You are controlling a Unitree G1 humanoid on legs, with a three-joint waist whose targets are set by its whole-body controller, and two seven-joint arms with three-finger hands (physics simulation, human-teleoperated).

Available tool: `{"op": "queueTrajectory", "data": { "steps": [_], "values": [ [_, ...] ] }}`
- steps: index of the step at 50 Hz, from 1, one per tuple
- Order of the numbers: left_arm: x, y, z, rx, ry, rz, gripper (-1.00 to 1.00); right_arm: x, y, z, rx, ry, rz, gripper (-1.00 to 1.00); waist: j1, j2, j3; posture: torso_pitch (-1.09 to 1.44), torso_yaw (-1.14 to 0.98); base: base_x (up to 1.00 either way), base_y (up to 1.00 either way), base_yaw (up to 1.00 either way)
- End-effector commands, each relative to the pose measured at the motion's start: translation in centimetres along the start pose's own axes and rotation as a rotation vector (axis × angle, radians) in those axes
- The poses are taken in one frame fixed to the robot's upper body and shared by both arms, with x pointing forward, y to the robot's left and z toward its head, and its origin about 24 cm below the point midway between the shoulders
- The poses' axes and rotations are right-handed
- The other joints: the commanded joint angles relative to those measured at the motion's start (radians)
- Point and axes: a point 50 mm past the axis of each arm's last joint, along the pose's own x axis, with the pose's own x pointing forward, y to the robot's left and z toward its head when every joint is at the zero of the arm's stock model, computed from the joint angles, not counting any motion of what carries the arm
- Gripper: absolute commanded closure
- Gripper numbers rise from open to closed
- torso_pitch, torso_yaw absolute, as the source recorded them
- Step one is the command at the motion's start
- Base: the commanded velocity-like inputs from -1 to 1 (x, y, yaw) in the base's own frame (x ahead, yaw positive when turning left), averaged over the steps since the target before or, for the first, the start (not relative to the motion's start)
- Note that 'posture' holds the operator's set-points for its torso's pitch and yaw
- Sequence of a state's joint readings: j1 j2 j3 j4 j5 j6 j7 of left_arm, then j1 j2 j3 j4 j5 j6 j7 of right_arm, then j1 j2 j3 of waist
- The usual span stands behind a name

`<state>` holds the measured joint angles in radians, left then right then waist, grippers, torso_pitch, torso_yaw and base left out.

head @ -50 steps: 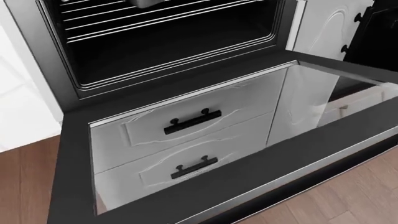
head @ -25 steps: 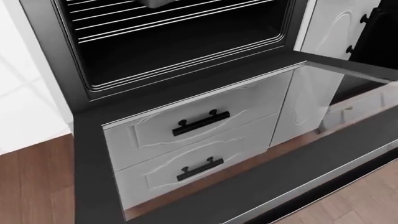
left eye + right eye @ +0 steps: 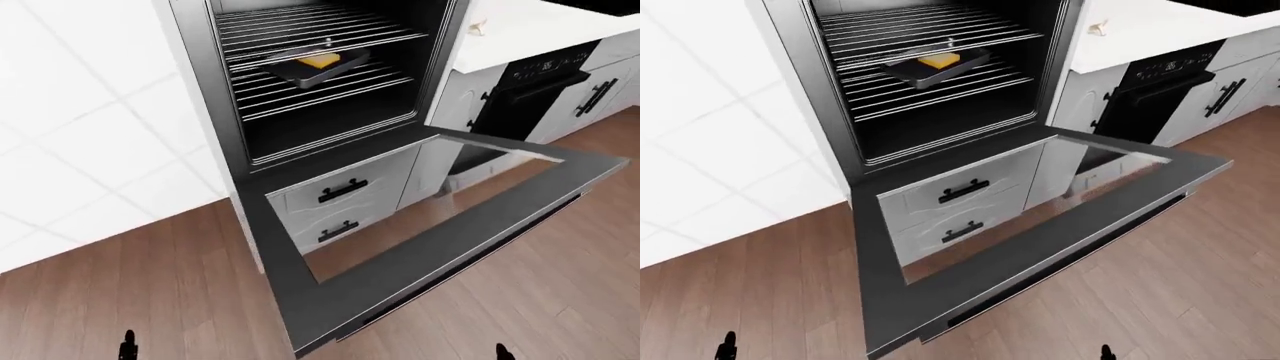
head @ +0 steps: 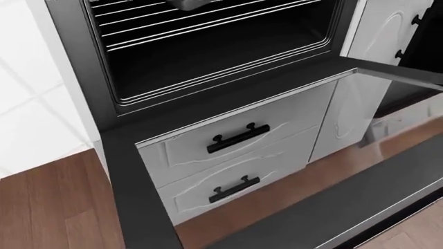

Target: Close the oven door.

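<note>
Only two small dark tips show at the bottom edge of the left-eye view, the left hand (image 3: 127,346) and the right hand (image 3: 503,351); whether their fingers are apart or together cannot be told. One oven door (image 3: 300,300) hangs open, lying flat, its free edge toward the view's bottom. One tray (image 3: 315,64) sits on a rack. Two drawers (image 4: 232,155) show through the door's glass.

Kitchen, built-in oven (image 3: 320,82), white drawers (image 3: 345,202), worktop (image 3: 530,30)
</note>
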<state>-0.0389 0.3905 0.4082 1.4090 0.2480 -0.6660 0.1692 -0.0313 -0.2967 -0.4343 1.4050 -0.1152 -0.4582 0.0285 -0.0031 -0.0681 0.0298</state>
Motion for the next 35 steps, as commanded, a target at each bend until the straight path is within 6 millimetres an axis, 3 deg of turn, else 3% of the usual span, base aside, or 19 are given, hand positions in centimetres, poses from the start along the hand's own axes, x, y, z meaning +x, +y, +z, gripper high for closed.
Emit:
{"op": "queueTrajectory", "data": {
  "steps": [1,3,6,10,13,15,16,18,27,29,31,32,35],
  "values": [
    [0.45,0.57,0.91,-0.006,-0.049,0.025,-1.0,0.23,-0.62,0.84,-0.003,-0.04,-0.019,-1.0,-0.004,-0.02,-0.016,0.0,0.0,0.0,0.21,0.0],
    [0.45,0.58,0.92,-0.006,-0.049,0.025,-1.0,0.23,-0.62,0.85,-0.003,-0.04,-0.019,-1.0,-0.012,0.016,-0.009,0.0,0.0,0.0,0.2,0.0],
    [0.45,0.58,0.92,-0.005,-0.05,0.025,-1.0,0.22,-0.64,0.82,-0.003,-0.039,-0.02,-1.0,-0.014,0.017,-0.014,0.0,0.0,0.0,0.21,0.0],
    [0.46,0.57,0.92,-0.005,-0.05,0.025,-1.0,0.22,-0.64,0.82,-0.003,-0.039,-0.02,-1.0,-0.008,0.052,-0.007,0.0,0.0,0.0,0.21,0.0],
    [0.45,0.57,0.92,-0.005,-0.05,0.025,-1.0,0.22,-0.66,0.83,-0.003,-0.039,-0.02,-1.0,-0.008,0.106,-0.007,0.0,0.0,0.0,0.21,0.0],
    [0.46,0.58,0.93,-0.005,-0.05,0.025,-1.0,0.22,-0.66,0.83,-0.003,-0.039,-0.02,-1.0,-0.002,0.18,-0.025,0.0,0.0,0.0,0.2,0.0],
    [0.46,0.58,0.93,-0.006,-0.05,0.025,-1.0,0.22,-0.66,0.82,-0.003,-0.039,-0.02,-1.0,0.005,0.147,-0.02,0.0,0.0,0.0,0.21,0.0],
    [0.47,0.59,0.94,-0.006,-0.05,0.025,-1.0,0.22,-0.67,0.82,-0.002,-0.039,-0.02,-1.0,0.004,0.14,-0.002,0.0,0.0,0.0,0.21,0.0],
    [0.45,0.59,0.92,-0.006,-0.05,0.024,-1.0,0.21,-0.66,0.81,-0.003,-0.039,-0.02,-1.0,0.002,0.057,-0.007,0.0,0.0,0.0,0.2,0.0],
    [0.45,0.59,0.91,-0.006,-0.05,0.024,-1.0,0.21,-0.66,0.81,-0.003,-0.039,-0.02,-1.0,0.001,0.026,-0.008,0.0,0.0,0.0,0.21,0.0],
    [0.45,0.59,0.91,-0.006,-0.05,0.024,-1.0,0.21,-0.66,0.8,-0.003,-0.038,-0.02,-1.0,-0.004,-0.03,-0.02,0.0,0.0,0.0,0.21,0.0],
    [0.44,0.59,0.91,-0.006,-0.05,0.024,-1.0,0.22,-0.66,0.81,-0.002,-0.038,-0.02,-1.0,-0.012,0.019,-0.009,0.0,0.0,0.0,0.21,0.0],
    [0.45,0.6,0.92,-0.006,-0.05,0.024,-1.0,0.23,-0.65,0.83,-0.002,-0.039,-0.02,-1.0,-0.015,0.011,-0.014,0.0,0.0,0.0,0.21,0.0]
  ]
}}
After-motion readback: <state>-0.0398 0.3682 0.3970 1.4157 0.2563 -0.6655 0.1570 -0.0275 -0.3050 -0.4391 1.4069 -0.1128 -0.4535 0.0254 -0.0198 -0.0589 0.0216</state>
